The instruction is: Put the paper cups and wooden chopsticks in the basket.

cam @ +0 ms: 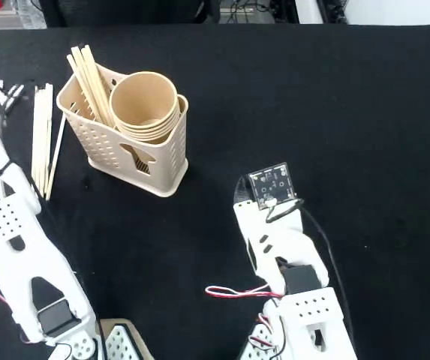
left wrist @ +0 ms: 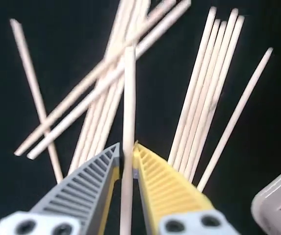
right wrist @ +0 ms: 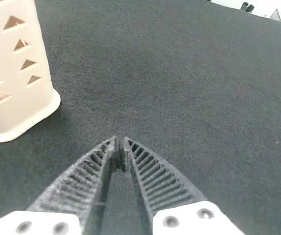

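Observation:
The cream basket [cam: 102,142] stands at the table's back left, holding a nested stack of paper cups [cam: 145,103] and several wooden chopsticks [cam: 91,84] that lean out of its far end. More loose chopsticks [cam: 43,137] lie on the black cloth to its left. My left gripper [left wrist: 127,149] hangs over that loose pile [left wrist: 206,98], shut on a single chopstick [left wrist: 128,103] held between its grey and yellow fingers. My right gripper [right wrist: 119,146] is shut on nothing, low over bare cloth to the right of the basket [right wrist: 12,73].
The left arm [cam: 19,247] runs along the table's left edge beside the loose sticks. The right arm [cam: 282,247] sits at the front centre. Black cloth stretches open to the right and behind it.

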Controlling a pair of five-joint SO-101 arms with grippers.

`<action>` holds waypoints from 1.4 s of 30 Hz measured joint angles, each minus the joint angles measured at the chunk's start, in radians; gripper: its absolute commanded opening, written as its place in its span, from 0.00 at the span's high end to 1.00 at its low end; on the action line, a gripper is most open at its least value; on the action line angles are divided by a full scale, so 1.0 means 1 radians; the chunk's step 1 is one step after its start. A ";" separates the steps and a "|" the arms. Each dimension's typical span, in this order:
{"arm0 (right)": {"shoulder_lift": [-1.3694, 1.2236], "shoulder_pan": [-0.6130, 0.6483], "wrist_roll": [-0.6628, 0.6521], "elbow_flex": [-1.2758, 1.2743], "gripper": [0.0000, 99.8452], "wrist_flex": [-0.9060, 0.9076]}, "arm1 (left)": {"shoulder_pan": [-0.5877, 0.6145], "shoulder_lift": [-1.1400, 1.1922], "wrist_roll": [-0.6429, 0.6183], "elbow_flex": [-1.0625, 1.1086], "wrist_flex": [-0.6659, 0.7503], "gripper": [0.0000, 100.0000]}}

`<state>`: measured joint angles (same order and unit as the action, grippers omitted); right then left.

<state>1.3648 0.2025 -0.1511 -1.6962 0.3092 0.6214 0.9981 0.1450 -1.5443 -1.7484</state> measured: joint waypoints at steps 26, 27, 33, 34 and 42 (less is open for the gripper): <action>0.000 0.000 0.000 0.000 0.98 0.000 | -0.063 -1.019 -0.020 1.134 0.275 0.97; 0.000 0.000 0.000 0.000 0.98 0.000 | -0.063 -1.076 -0.020 1.214 0.325 0.97; 0.000 0.000 0.000 0.000 0.98 0.000 | -0.071 -1.456 -0.020 1.703 0.689 0.97; 0.000 0.000 0.000 0.000 0.98 0.000 | -0.078 -1.527 -0.020 1.777 0.752 0.97; 0.000 0.000 0.000 0.000 0.98 0.000 | -0.249 -2.099 -0.021 2.282 1.309 0.97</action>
<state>1.3648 0.2025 -0.1511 -1.6962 0.3092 0.3728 -1.1009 0.1235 0.7373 -0.4396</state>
